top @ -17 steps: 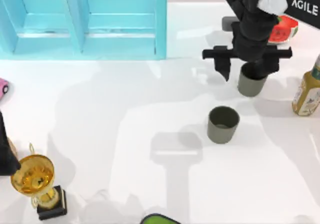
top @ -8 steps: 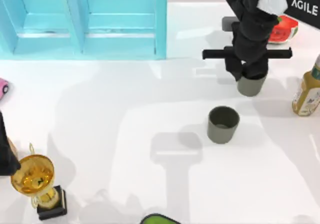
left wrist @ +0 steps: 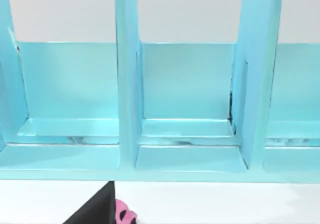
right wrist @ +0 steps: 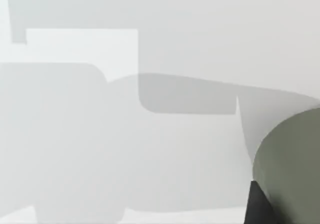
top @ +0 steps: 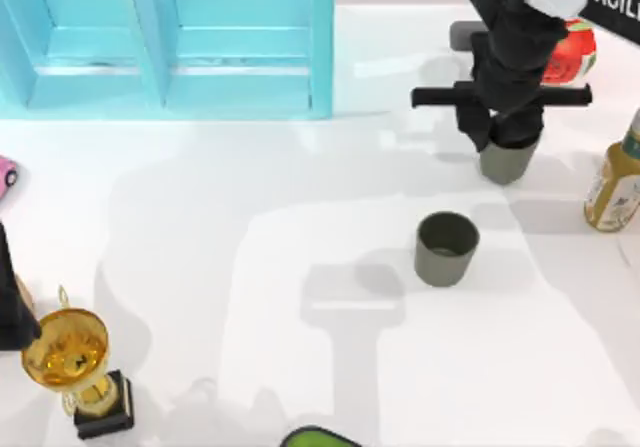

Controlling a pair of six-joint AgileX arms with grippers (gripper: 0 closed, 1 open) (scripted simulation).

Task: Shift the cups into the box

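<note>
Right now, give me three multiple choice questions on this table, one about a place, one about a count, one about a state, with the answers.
1. Where is the blue box?
A. top view's upper left
B. lower right
C. centre

2. How many grey-olive cups are there?
A. one
B. two
C. four

3. What state is the right gripper in?
A. parked away from everything
B. shut on the far cup
C. holding the trophy

Answers: 1 A, the box fills that corner. 2 B, the far cup and the near cup stand apart. 3 B, its fingers are down on the rim.
</note>
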